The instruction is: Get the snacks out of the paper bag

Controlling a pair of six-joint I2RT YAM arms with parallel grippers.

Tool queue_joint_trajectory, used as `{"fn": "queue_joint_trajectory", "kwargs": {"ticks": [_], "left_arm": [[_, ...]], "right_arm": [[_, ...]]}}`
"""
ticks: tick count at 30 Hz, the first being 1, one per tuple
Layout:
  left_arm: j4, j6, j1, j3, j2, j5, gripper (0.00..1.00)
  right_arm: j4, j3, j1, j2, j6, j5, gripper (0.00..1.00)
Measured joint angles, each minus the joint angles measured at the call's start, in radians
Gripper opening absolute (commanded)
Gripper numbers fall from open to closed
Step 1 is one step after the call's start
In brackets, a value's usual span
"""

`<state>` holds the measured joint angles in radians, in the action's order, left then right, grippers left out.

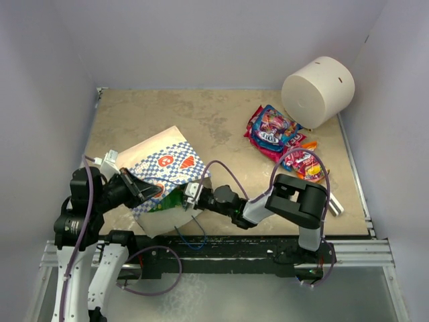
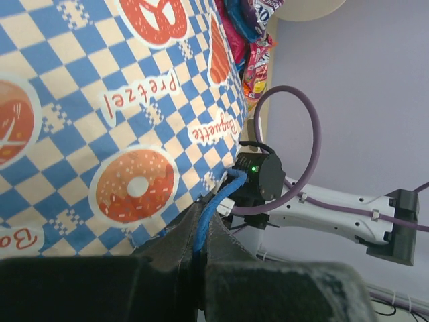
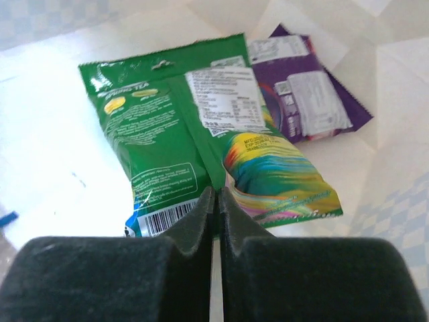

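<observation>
Beige marbled tabletop (image 1: pixel 221 121), lilac walls (image 1: pixel 53 67), left jaws clamped on blue cord handle (image 2: pixel 211 208), right jaws pinching green packet (image 3: pixel 167 134).

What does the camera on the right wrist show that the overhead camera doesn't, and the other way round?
Only the right wrist view: a purple packet lying behind the green packet, and the printed label on the green one's back. Only the overhead view: the white cylinder and the snacks already out on the table. Both: the green packet, the paper bag it lies in, and the right gripper pinching that packet.
</observation>
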<state>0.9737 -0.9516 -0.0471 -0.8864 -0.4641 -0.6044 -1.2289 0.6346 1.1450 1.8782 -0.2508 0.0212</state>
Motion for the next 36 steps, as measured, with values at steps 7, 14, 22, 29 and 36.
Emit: {"fn": "queue_joint_trajectory", "kwargs": {"ticks": [7, 14, 22, 29, 36], "left_arm": [[-0.051, 0.000, 0.000, -0.029, -0.079, -0.021, 0.00], [-0.077, 0.000, 0.000, -0.036, -0.082, -0.046, 0.00], [-0.095, -0.007, 0.000, -0.050, -0.094, -0.076, 0.00], [-0.097, 0.003, 0.000, -0.082, -0.130, -0.097, 0.00], [-0.099, 0.036, 0.000, -0.122, -0.178, -0.100, 0.00]], "right_arm": [[0.071, -0.035, 0.000, -0.019, -0.018, -0.120, 0.91], [0.110, -0.028, 0.009, -0.063, -0.040, -0.215, 0.95], [0.083, 0.023, 0.022, 0.038, -0.031, -0.147, 0.83], [0.066, 0.024, 0.026, 0.086, -0.048, -0.021, 0.47], [0.113, 0.013, 0.026, 0.025, -0.051, 0.014, 0.09]]}}
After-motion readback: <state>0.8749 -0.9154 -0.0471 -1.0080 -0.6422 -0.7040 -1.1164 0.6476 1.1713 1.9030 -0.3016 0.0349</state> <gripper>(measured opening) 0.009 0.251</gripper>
